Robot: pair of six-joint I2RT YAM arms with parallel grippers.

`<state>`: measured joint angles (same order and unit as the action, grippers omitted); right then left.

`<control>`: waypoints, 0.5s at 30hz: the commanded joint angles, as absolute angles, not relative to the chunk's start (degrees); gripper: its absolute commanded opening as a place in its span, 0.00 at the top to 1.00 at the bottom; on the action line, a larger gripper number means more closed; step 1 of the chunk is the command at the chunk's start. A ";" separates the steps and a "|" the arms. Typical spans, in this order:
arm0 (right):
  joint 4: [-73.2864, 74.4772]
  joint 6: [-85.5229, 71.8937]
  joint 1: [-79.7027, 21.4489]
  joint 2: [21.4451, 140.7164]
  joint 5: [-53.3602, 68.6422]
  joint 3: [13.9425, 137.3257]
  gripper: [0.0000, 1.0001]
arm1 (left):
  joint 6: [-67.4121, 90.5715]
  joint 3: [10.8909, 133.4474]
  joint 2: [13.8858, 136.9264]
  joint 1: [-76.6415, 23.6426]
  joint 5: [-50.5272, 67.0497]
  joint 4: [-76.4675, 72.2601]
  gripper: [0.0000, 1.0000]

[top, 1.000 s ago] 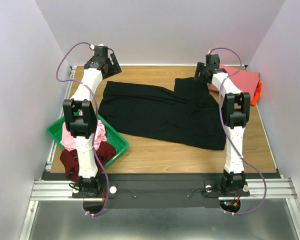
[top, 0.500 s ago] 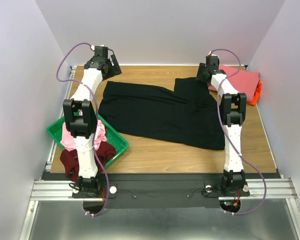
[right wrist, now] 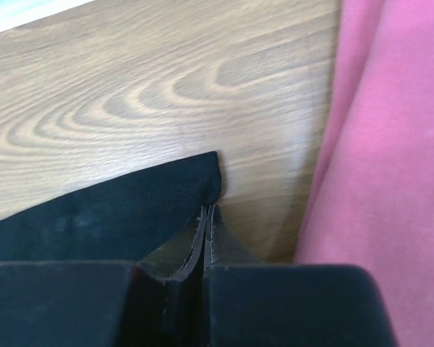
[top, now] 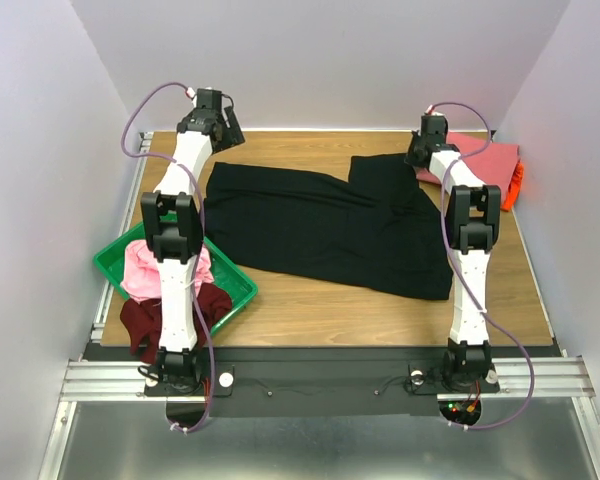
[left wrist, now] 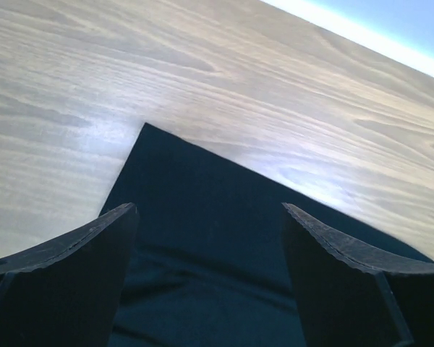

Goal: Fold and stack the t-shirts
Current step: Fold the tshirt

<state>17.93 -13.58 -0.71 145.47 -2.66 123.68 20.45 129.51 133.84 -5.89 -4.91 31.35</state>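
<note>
Top view: we see the large black cloth t-shirt (top: 320,225) spread flat over the brown wooden table (top: 320,300). The left gripper (top: 223,128) hangs just beyond the tee's far left corner. The right gripper (top: 420,150) sits at its far right corner. Out to the right of that gripper lies a coral-pink cloth t-shirt (top: 485,160), with an orange cloth t-shirt (top: 518,185) poking out past it. Well back from the left gripper, by its arm's base, a shallow green plastic tray (top: 235,285) holds a light pink cloth t-shirt (top: 140,270). A dark maroon cloth t-shirt (top: 140,325) spills over its near rim.

Left wrist view: the left gripper (left wrist: 208,210) is spread wide and holds nothing. The black tee's corner (left wrist: 202,238) lies between and below its fingers (left wrist: 65,282), bare table (left wrist: 202,72) ahead.

Right wrist view: the right gripper (right wrist: 206,217) is pressed together, pinching the black tee (right wrist: 94,210) at its corner hem. The coral-pink tee (right wrist: 376,144) is just to its right, with table (right wrist: 130,87) ahead.
</note>
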 commanded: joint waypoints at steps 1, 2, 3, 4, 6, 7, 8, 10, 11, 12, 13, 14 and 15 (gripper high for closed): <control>20.57 -16.08 -2.02 141.86 4.30 119.98 1.00 | 20.13 132.71 136.75 -5.36 -8.70 32.70 0.10; 20.65 -16.26 -2.02 141.07 4.74 119.19 1.00 | 20.39 132.71 137.19 -5.36 -9.05 32.26 0.10; 20.57 -16.43 -2.02 140.37 5.44 117.35 1.00 | 20.56 132.63 137.98 -5.36 -9.31 31.47 0.10; 20.48 -16.44 -2.02 138.71 5.80 116.38 1.00 | 20.57 132.63 138.42 -5.36 -9.75 30.94 0.10; 20.22 -16.52 -2.02 137.03 6.76 114.36 1.00 | 20.83 133.06 139.65 -5.36 -10.72 30.59 0.11; 20.04 -16.35 -2.11 135.54 6.94 112.43 1.00 | 20.92 133.68 140.27 -5.36 -12.38 30.76 0.11; 19.87 -16.26 -2.20 134.74 7.12 111.63 1.00 | 20.92 133.77 140.27 -5.36 -12.91 30.67 0.11; 19.51 -16.00 -2.20 133.51 7.73 109.43 1.00 | 20.66 133.16 140.27 -5.36 -14.75 29.71 0.11; 19.25 -15.91 -2.11 132.64 8.08 108.99 1.00 | 20.57 132.89 140.10 -5.36 -15.46 29.27 0.11; 19.07 -16.00 -2.20 132.37 8.35 108.38 1.00 | 20.48 132.63 140.01 -5.36 -15.90 28.40 0.11; 18.99 -16.00 -2.11 131.93 8.52 107.41 1.00 | 20.39 132.37 140.01 -5.27 -16.52 27.95 0.11; 18.90 -16.17 -2.11 131.66 8.79 106.79 1.00 | 20.30 132.36 140.10 -5.27 -16.87 27.60 0.11; 18.64 -16.35 -2.20 131.14 9.22 106.35 1.00 | 20.39 132.36 140.53 -5.27 -17.05 27.25 0.11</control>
